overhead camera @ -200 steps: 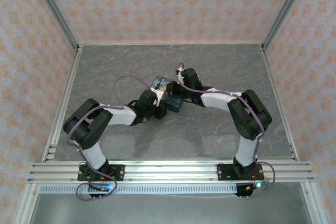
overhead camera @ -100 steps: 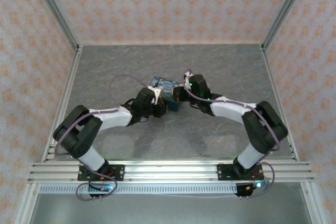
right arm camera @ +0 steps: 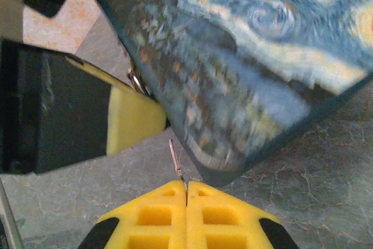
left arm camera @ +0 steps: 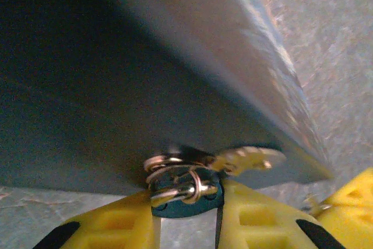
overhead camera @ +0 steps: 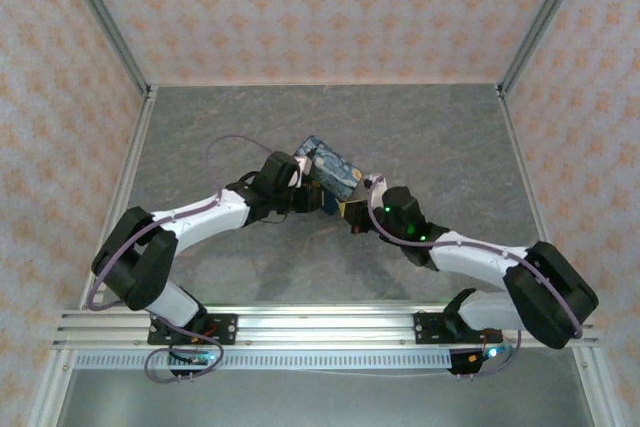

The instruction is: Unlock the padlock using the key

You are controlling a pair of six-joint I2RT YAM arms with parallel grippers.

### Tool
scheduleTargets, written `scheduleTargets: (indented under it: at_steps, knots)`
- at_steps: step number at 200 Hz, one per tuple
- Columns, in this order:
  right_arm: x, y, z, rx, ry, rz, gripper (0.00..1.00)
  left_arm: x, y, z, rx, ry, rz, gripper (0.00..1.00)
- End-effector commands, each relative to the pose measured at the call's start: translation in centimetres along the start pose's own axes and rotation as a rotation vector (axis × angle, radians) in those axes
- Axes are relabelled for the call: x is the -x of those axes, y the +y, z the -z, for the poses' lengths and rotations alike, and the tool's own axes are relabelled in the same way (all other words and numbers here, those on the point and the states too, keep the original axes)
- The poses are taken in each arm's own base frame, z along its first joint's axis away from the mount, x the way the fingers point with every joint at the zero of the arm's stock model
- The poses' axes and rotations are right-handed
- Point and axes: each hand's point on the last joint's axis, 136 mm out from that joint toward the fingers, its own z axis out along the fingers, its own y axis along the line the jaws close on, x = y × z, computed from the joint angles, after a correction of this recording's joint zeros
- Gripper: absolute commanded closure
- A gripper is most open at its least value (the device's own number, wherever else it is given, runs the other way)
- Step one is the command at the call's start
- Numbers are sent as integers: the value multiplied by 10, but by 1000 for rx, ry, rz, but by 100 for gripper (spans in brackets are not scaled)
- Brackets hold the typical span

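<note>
Right gripper [right arm camera: 186,189]: yellow ribbed plastic fingers pressed together, pinching the base of the key [right arm camera: 175,158]. The key is a thin silvery sliver seen edge-on. Its long axis is near upright in the right wrist view, leaning slightly left. Its tip points away from the fingers, toward the lower edge of the tin [right arm camera: 256,68]. It is very close to that edge; contact cannot be told.

Left gripper [left arm camera: 187,201]: same yellow fingers, clamped from both sides on the padlock [left arm camera: 178,193]. The padlock has a small dark rounded body with silvery wire loops across its top. The body is toward the camera and the loops toward the tin, hard against the tin's bottom edge. Focus is soft and finer detail is lost. Just right of the loops a pale brassy tab [left arm camera: 247,157] with a bumpy edge lies along the same edge, blurred.

The tin is a flat box with a lid painted in blue swirls with yellow spots, slightly glossy. Its side is smooth blue-grey metal with a sheen. In the top view it sits tilted between the two grippers, near the middle of the table [overhead camera: 430,137], which is matt grey with a marbled stone pattern.

One left finger [right arm camera: 131,123] shows beside the key's tip, the two near but apart.
</note>
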Motion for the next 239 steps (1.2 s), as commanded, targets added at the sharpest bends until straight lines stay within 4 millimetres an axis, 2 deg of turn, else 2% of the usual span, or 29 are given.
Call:
scheduleTargets:
  at_steps: [1, 39, 76, 109, 115, 134, 194, 239]
  knots:
    - [22, 0, 14, -31, -116, 28, 100, 9, -14, 5, -15, 0, 29, 73]
    - [31, 10, 26, -21, -120, 65, 100, 6, -10, -1, -7, 5, 38, 73]
    - [16, 11, 22, 20, -83, 43, 100, 16, -19, 2, -33, -17, 71, 73]
    - [3, 18, 9, 51, -32, 50, 100, 19, -20, 4, -26, -20, 113, 73]
    - [-4, 15, 3, 48, -12, 42, 100, 20, -21, 5, -25, -22, 126, 73]
    - [-10, 18, -9, 75, -9, 24, 100, 22, -23, 6, -36, -29, 160, 73]
    - [-11, 23, -29, 121, -37, -2, 100, 21, -25, 3, -56, -20, 221, 73]
    - [-12, 19, -36, 122, -52, -29, 100, 20, -25, 1, -59, -18, 230, 73]
